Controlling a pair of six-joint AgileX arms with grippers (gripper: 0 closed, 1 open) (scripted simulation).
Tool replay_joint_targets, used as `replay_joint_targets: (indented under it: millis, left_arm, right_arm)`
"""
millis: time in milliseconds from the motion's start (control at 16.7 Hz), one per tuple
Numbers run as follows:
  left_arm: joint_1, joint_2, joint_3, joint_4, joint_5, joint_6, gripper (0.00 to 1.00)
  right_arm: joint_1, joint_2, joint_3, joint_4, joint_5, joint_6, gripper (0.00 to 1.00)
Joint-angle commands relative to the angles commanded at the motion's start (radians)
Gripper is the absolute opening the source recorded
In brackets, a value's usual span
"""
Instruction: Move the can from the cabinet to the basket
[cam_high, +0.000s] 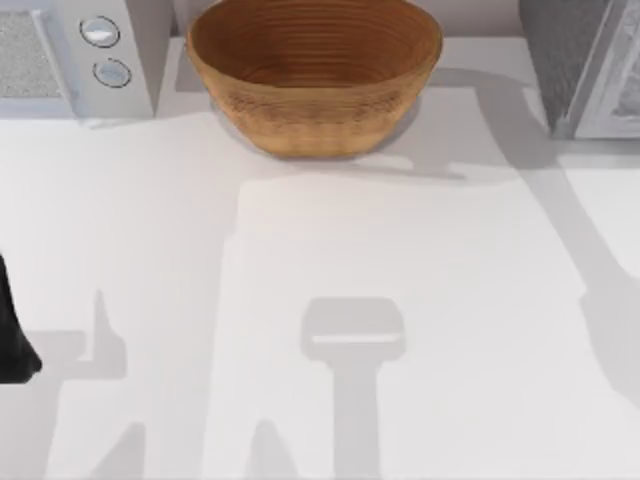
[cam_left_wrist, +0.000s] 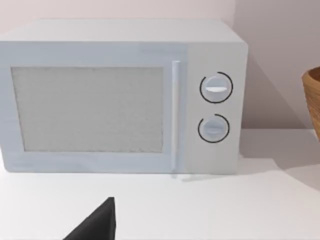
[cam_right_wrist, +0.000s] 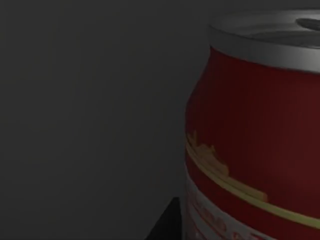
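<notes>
Basket (cam_high: 314, 75) sits at the table's (cam_high: 420, 300) far edge, centre, upright, nothing visible inside it. Cabinet (cam_high: 580, 60) is at the far right corner, dark speckled side and pale door panel visible. White microwave (cam_high: 75, 55) with two knobs stands at the far left corner, just beside the basket.

Left arm (cam_high: 15, 330) sits at the table's left edge, near side, parked. Its wrist view faces the microwave (cam_left_wrist: 120, 97) front, door shut, with a sliver of basket (cam_left_wrist: 312, 100) at the frame edge and a dark finger tip (cam_left_wrist: 97, 225) low in frame; cannot tell if that gripper is spread or pressed together.

Right wrist view is dim: can (cam_right_wrist: 255, 135) very close, upright, red body with silver top, against a dark grey interior wall (cam_right_wrist: 90, 110). A dark finger (cam_right_wrist: 167, 222) shows just beside the can's lower part; contact unclear, grip state cannot tell.
</notes>
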Motion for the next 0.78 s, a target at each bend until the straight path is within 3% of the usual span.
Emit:
replay_joint_targets:
  millis: [780]
  left_arm:
    - [0.0,0.0,0.0,0.0,0.0,0.0,1.0]
  right_arm:
    - [0.045,-0.069,-0.022,-0.05,0.041,-0.003,0.0]
